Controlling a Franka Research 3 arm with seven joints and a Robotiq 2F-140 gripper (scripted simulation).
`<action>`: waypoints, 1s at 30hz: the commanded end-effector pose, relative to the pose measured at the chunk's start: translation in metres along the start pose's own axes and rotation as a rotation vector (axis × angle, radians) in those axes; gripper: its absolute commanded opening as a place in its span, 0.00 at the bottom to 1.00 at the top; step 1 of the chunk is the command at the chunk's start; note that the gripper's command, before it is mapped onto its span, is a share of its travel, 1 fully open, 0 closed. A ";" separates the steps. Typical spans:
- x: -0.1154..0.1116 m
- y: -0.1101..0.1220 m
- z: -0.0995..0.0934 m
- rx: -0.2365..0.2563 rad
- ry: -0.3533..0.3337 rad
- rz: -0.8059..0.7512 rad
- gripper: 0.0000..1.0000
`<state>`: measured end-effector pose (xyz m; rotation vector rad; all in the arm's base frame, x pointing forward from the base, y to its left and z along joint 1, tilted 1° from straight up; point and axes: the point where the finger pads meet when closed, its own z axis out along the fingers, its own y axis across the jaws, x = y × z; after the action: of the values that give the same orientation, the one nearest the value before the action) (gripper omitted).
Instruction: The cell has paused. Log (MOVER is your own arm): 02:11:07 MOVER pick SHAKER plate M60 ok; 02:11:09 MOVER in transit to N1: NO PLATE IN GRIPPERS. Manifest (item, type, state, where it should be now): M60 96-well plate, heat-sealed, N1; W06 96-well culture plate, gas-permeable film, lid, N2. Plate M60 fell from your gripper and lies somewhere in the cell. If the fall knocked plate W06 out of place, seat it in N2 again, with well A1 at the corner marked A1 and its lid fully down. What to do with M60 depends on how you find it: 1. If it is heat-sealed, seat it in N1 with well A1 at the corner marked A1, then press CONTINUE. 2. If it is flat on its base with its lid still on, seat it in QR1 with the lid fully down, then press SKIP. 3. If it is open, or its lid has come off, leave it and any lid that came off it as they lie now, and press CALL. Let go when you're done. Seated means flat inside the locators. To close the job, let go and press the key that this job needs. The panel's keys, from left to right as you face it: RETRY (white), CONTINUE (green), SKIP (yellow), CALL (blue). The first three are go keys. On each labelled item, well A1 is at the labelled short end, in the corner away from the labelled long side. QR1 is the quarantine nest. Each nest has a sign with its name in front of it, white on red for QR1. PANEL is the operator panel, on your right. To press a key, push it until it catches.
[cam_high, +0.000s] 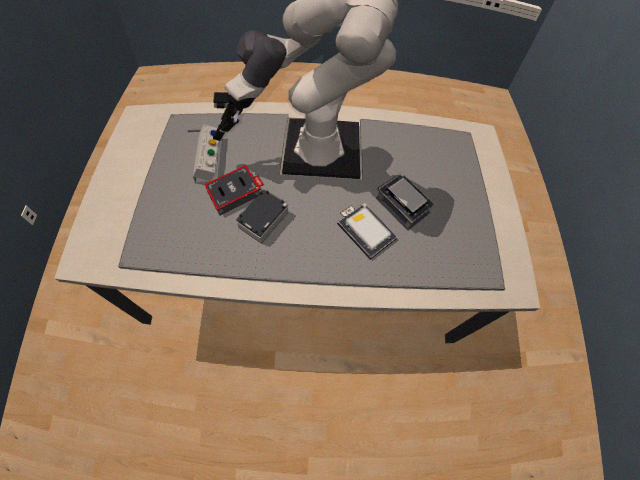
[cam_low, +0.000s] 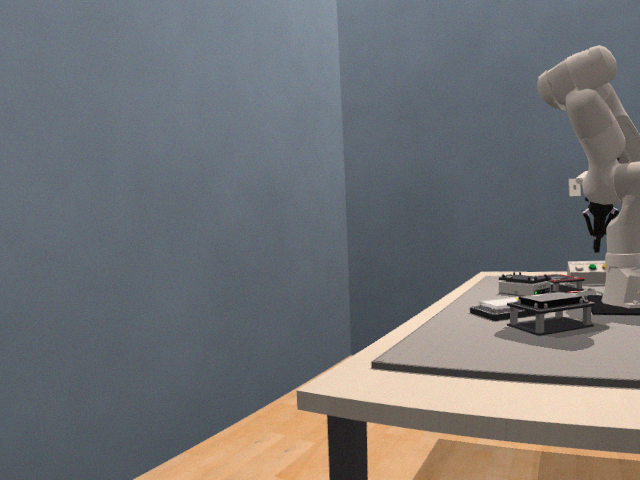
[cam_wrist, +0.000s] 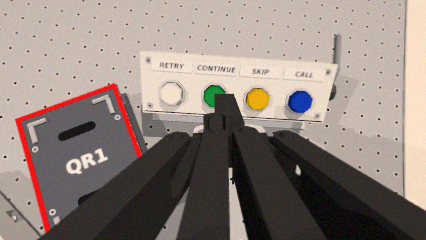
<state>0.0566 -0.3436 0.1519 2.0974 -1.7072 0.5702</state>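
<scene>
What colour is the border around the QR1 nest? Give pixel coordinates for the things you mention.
Red, around the dark plate of the QR1 nest (cam_high: 213, 196) (cam_wrist: 35, 167); clearest in the wrist view.

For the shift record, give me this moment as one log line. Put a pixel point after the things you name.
gripper (cam_high: 216, 137) (cam_low: 596, 250) (cam_wrist: 223, 109): shut, nothing held | position: over operator panel (cam_high: 197, 173) (cam_low: 573, 268) (cam_wrist: 150, 80) | QR1 (cam_high: 223, 188) (cam_wrist: 50, 150): no plate

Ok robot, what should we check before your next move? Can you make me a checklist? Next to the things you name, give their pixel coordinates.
1. Fingers (cam_high: 217, 136) (cam_low: 597, 250) shut, nothing held: ok.
2. All four key names readable on the panel (cam_high: 199, 170) (cam_low: 570, 269) (cam_wrist: 150, 80): ok.
3. Green CONTINUE key (cam_high: 210, 152) (cam_low: 592, 267) (cam_wrist: 211, 95) fully in the wrist camera's sight: not ok, the fingers cover part.
4. Fingertips lined up over just one key: cannot tell.
5. Grey-topped plate (cam_high: 409, 192) (cam_low: 552, 298) has its A1 corner in the right place: cannot tell.
6. QR1 (cam_high: 237, 193) (cam_low: 574, 279) (cam_wrist: 60, 170) free of any plate: ok.
</scene>
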 end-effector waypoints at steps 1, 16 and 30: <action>-0.004 -0.007 -0.003 0.010 -0.033 0.076 0.10; -0.004 -0.007 0.000 0.009 -0.034 0.076 0.10; -0.004 -0.007 0.014 0.008 -0.034 0.076 0.10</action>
<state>0.0657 -0.3428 0.1405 2.0674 -1.8266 0.5721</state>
